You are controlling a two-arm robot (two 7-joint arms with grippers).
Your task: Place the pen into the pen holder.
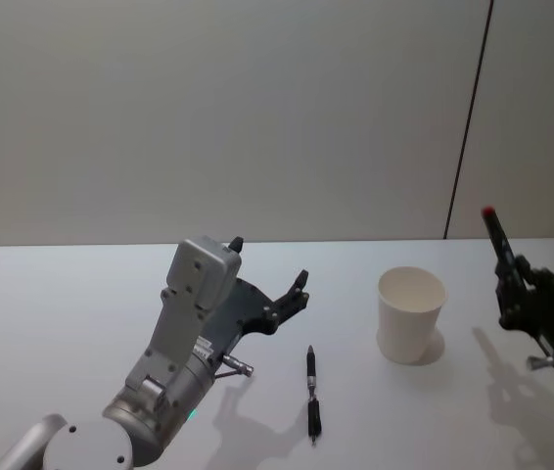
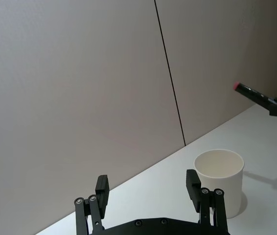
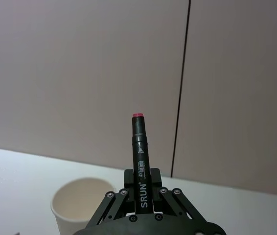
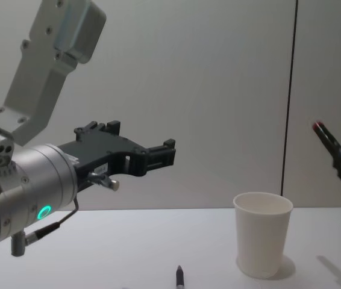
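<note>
A black marker pen with a red end was noted clamped in the right gripper, jaws closed on its lower barrel, red end up. It was held raised above the table, to the right of the pen holder and apart from it. The pen holder, a white paper cup, stood upright with nothing seen in it. A second pen lay flat on the table, near the holder on its left. The left gripper was held aloft, spread wide, with nothing in it. The carry was judged to be in hand. Next, the marker would need to be brought over the rim, lowered in, and released.
</note>
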